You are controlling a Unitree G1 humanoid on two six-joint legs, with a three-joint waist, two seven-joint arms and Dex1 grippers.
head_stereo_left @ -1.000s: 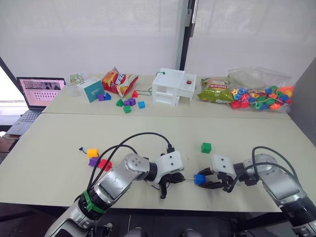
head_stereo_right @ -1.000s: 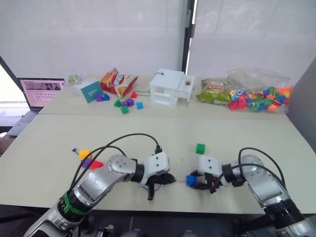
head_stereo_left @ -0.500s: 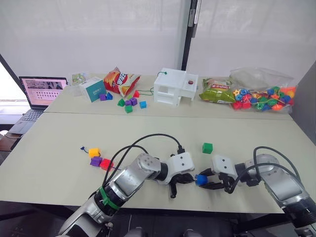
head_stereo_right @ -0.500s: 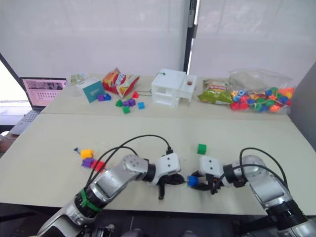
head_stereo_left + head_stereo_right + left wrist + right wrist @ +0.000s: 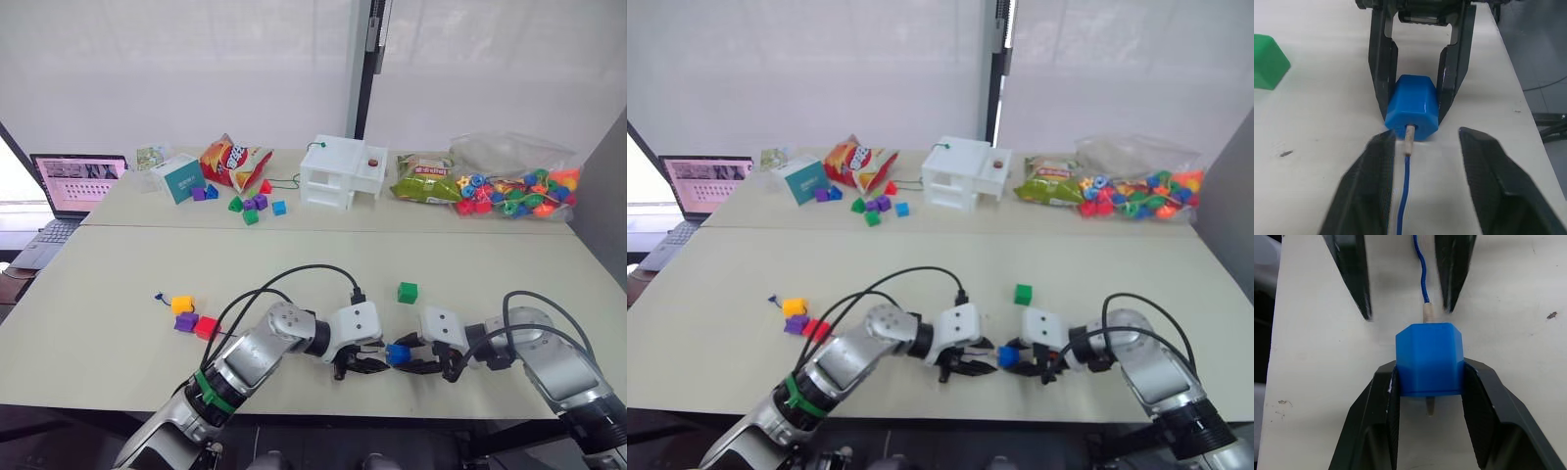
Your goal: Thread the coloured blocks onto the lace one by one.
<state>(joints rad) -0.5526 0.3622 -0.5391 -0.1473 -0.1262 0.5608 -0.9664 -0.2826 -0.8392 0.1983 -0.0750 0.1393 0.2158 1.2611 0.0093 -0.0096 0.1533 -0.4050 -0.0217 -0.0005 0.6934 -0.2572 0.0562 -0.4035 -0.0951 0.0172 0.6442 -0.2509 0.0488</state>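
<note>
The right gripper (image 5: 1429, 396) pinched the blue block (image 5: 1429, 358) steady at the table's (image 5: 118, 294) near edge, bore facing the spread left gripper (image 5: 1418, 161). The lace (image 5: 1404, 191) tip (pale, stiff) had passed through.

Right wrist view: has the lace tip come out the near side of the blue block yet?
Yes. The lace enters the blue block on the far side, and its pale tip pokes out below, between the right gripper fingers.
</note>
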